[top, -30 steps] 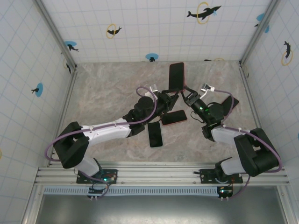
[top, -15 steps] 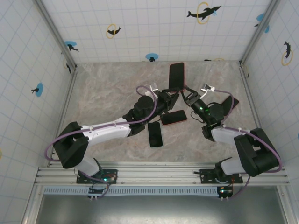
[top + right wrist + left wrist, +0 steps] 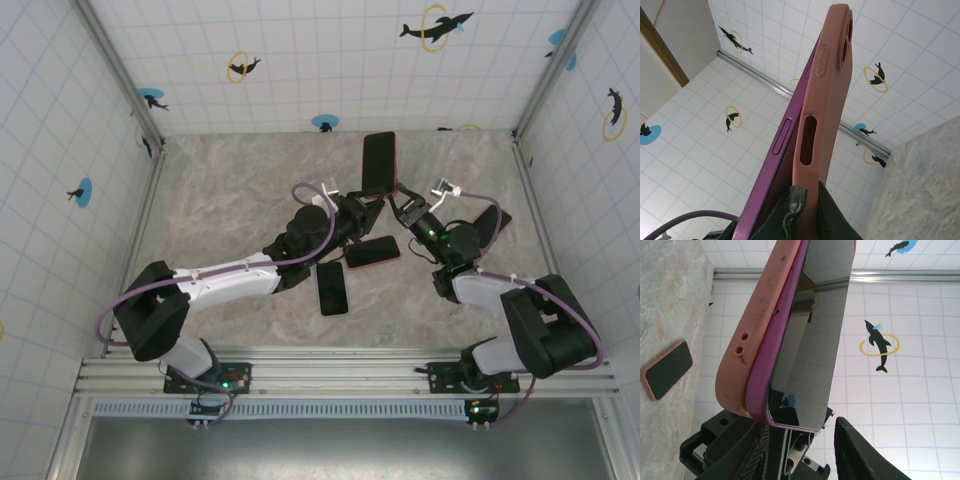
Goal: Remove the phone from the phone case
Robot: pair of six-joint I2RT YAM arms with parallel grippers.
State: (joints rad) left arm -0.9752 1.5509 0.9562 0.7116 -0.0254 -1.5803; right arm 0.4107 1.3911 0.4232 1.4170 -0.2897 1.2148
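A phone (image 3: 378, 160) with a purple frame stands upright above the middle of the table, partly pushed out of its pink phone case (image 3: 394, 166). My left gripper (image 3: 367, 204) straddles its lower end. In the left wrist view the dark screen (image 3: 815, 340) and case (image 3: 757, 325) rise between the jaws, and the right finger (image 3: 855, 450) stands a little off the glass, so this gripper (image 3: 802, 432) is open. My right gripper (image 3: 401, 204) is shut on the case's edge. The right wrist view shows its fingertips (image 3: 835, 210) pinching the pink case (image 3: 827, 90), with the phone's purple side (image 3: 782, 150) peeling away to the left.
Under the grippers another phone in a pink case (image 3: 372, 251) lies on the marble table (image 3: 220, 200), with one more by the right wall seen in the left wrist view (image 3: 667, 369). A bare black phone (image 3: 332, 287) lies just nearer. Tiled walls close in the table on three sides.
The upright phone has risen slightly. My left jaws have narrowed a little around its lower end. The right gripper keeps its hold.
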